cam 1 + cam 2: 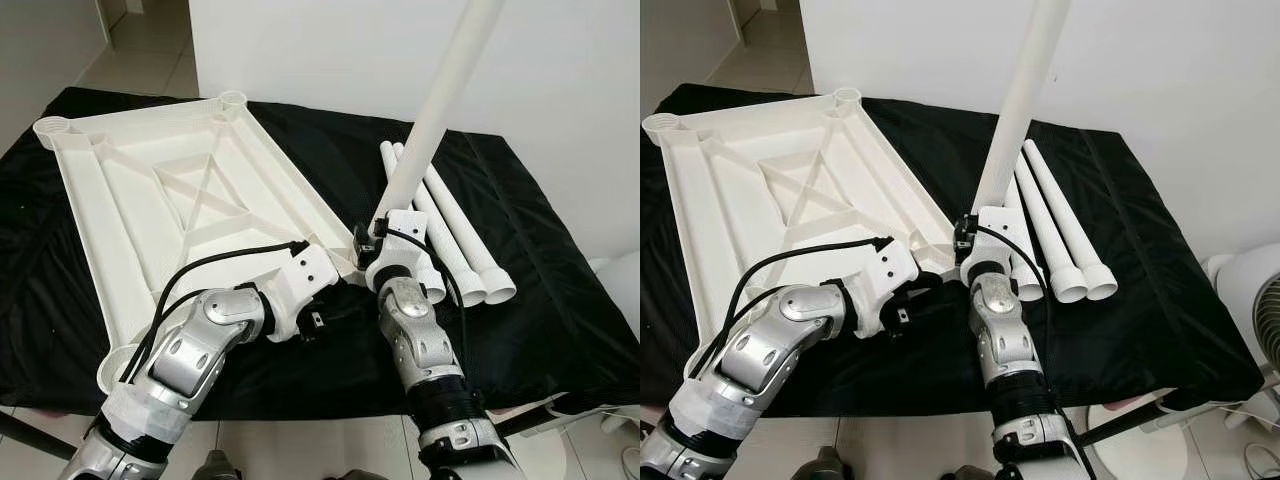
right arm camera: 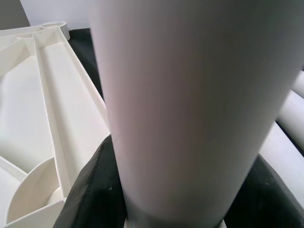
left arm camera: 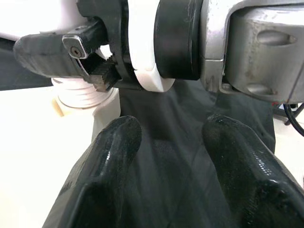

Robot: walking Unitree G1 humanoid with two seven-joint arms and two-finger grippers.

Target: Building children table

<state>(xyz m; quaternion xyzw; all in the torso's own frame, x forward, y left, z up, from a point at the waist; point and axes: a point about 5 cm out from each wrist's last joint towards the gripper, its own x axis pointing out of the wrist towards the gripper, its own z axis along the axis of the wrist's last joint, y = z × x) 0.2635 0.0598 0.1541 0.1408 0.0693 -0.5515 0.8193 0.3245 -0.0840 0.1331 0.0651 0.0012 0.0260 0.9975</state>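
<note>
The white tabletop [image 1: 180, 190] lies upside down on a black cloth [image 1: 540, 300], with a round socket at each corner. My right gripper [image 2: 175, 209] is shut on a long white table leg [image 1: 440, 110]. It holds the leg upright, leaning a little, over the tabletop's near right corner. The leg's ribbed lower end [image 3: 83, 92] shows just below the right fingers [image 3: 47, 52]. My left gripper [image 3: 171, 142] sits low beside that corner, open, with only cloth between its fingers [image 3: 114, 142].
Three more white legs [image 1: 460, 230] lie side by side on the cloth to the right of the held leg. A white wall stands behind the table. A white fan [image 1: 1250, 300] is by the table's right edge.
</note>
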